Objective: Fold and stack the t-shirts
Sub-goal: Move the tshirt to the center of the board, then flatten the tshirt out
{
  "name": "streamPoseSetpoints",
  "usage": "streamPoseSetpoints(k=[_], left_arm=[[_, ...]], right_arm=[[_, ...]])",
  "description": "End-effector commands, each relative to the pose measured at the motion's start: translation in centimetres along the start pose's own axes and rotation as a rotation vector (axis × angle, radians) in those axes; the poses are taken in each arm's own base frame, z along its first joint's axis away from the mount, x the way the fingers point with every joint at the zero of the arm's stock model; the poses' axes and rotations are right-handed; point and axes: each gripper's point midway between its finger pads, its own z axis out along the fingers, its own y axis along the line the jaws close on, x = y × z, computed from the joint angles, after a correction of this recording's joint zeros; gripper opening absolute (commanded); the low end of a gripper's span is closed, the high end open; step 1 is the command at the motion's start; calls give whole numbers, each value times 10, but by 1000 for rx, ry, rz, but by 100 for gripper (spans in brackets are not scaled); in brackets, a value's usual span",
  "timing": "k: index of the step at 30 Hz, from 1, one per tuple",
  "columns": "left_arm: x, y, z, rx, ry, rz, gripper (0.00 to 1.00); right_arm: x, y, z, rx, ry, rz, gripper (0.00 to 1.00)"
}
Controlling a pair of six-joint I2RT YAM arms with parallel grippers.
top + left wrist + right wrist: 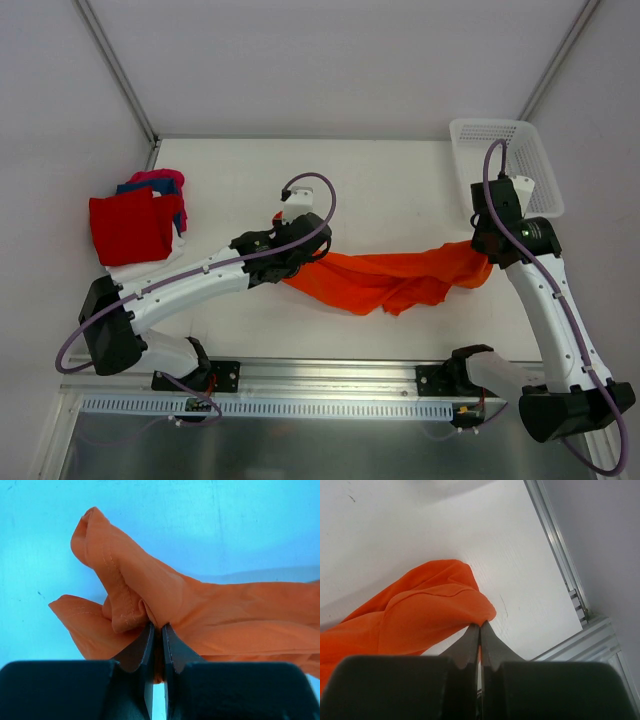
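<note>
The bright orange t-shirt (pixel 385 277) hangs stretched between my two grippers above the middle of the table. My left gripper (pixel 290 250) is shut on its left end; in the left wrist view (pixel 156 626) the cloth (pixel 210 615) bunches between the fingers. My right gripper (pixel 487 252) is shut on its right end; in the right wrist view (pixel 480 625) the orange cloth (pixel 420 620) is pinched at the fingertips. A stack of folded t-shirts lies at the far left, red (pixel 130 226) on top, blue and magenta-pink (pixel 160 181) under it, white at the bottom.
A white plastic mesh basket (pixel 510 160) stands at the back right, just behind my right arm. The table's metal front rail (pixel 330 375) runs along the near edge. Side frame rails stand at both back corners.
</note>
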Motion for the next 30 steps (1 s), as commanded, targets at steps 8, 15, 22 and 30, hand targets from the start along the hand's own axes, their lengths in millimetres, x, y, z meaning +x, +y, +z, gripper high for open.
streamPoseSetpoints(k=[8, 15, 22, 30], left_arm=[[68, 26, -58, -28, 132, 4, 0], [80, 40, -48, -122, 115, 8, 86], [74, 2, -22, -152, 139, 107, 80], [132, -8, -6, -155, 322, 88, 44]], right_arm=[[-2, -8, -17, 12, -64, 16, 1], [4, 3, -9, 9, -48, -11, 1], [9, 1, -9, 23, -48, -20, 1], [16, -10, -11, 47, -56, -21, 1]])
